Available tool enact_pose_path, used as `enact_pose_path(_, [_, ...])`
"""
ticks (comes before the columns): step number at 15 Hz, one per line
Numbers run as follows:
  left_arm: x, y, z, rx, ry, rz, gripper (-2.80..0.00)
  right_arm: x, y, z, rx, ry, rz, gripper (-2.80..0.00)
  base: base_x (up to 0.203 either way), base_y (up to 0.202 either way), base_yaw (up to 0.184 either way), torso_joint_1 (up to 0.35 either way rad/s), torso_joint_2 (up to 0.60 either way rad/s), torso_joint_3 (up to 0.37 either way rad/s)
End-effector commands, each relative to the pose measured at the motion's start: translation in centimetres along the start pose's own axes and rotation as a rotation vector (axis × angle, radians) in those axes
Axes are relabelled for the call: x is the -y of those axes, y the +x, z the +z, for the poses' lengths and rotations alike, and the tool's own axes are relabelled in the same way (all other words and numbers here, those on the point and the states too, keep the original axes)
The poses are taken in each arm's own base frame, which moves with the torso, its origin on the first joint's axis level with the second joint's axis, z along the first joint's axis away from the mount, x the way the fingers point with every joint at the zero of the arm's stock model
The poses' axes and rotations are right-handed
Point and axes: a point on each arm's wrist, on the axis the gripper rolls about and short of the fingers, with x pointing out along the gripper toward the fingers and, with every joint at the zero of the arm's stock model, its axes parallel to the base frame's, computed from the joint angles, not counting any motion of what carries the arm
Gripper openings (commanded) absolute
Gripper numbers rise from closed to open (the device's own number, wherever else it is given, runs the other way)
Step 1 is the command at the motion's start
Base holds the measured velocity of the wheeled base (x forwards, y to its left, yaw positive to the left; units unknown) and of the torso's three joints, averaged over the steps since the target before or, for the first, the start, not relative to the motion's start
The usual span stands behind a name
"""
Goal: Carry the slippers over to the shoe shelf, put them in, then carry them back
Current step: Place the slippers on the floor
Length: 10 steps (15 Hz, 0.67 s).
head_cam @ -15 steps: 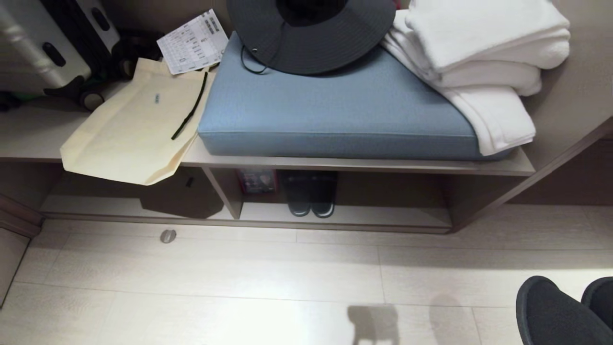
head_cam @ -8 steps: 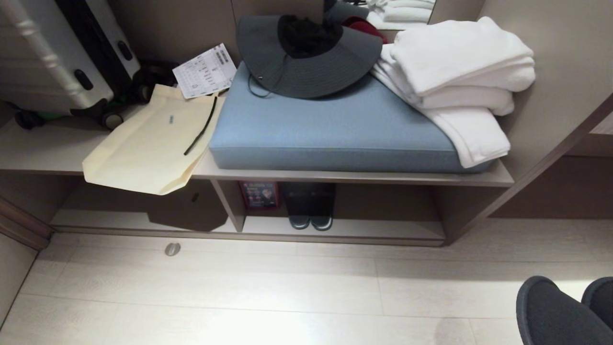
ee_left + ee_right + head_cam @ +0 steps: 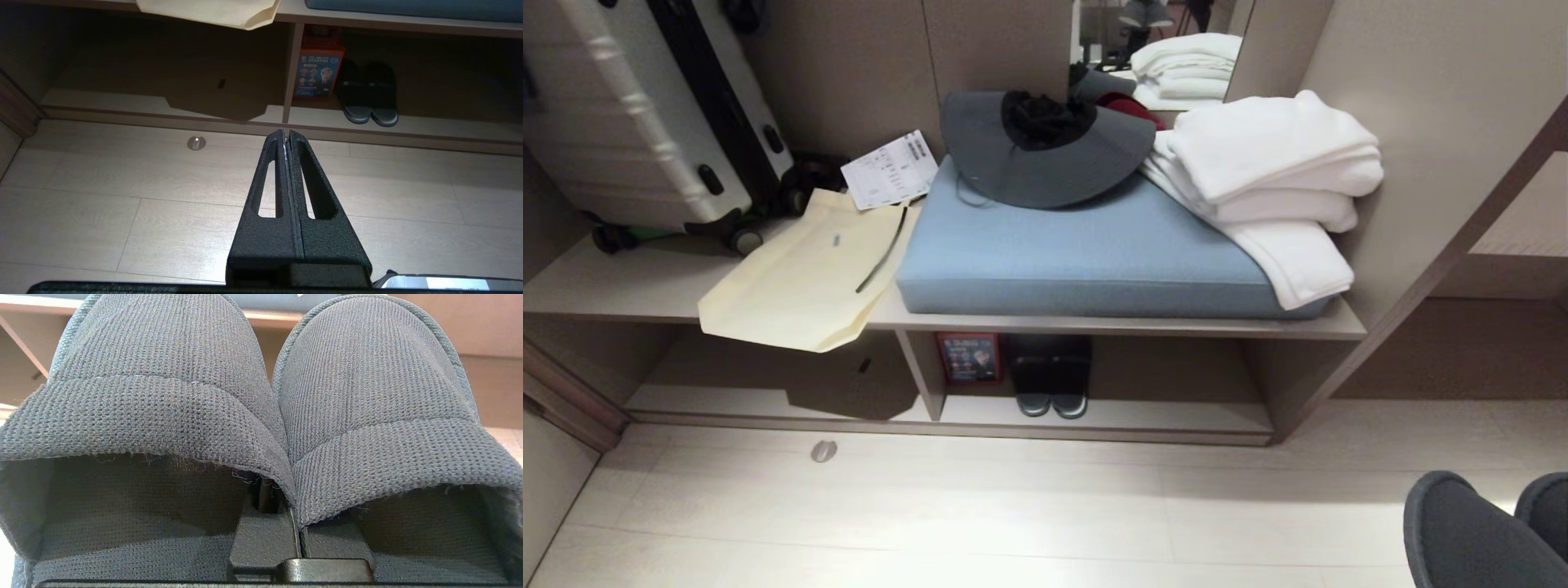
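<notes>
Right gripper (image 3: 296,535) pinches the slippers (image 3: 261,408) by their adjoining inner band edges; toes point beyond fingertips toward shoe shelf (image 3: 1094,412). Likely light, floppy knit. Left gripper (image 3: 286,136) closed, empty.

slippers (image 3: 1486,535): toes only, rest cut off at head view's lower right corner | right claw (image 3: 297,526): tips buried between the slippers | suitcase (image 3: 637,114): top cropped | red box (image 3: 969,358): print too small to read
</notes>
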Motion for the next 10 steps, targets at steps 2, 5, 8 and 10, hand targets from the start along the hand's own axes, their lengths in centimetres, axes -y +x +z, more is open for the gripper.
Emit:
enact_pose_path(2, [0.00,0.02,-0.04,-0.002,-0.002,0.001,-2.80,0.00,0.00,-0.01,0.000,0.000,0.001,-2.80,0.000,0.000,0.000,-0.002,0.00,0.209])
enact_pose_path(5, [0.00,0.02,-0.04,-0.002,-0.002,0.001,-2.80,0.00,0.00,-0.01,0.000,0.000,0.001,-2.80,0.000,0.000,0.000,0.002,0.00,0.200])
enact_pose_path(8, [0.00,0.02,-0.04,-0.002,-0.004,0.001,-2.80,0.00,0.00,-0.02,0.000,0.000,0.001,-2.80,0.000,0.000,0.000,0.001,0.00,0.203])
enact_pose_path(10, [0.00,0.02,-0.04,-0.002,-0.004,0.001,-2.80,0.00,0.00,-0.02,0.000,0.000,0.001,-2.80,0.000,0.000,0.000,0.004,0.00,0.204])
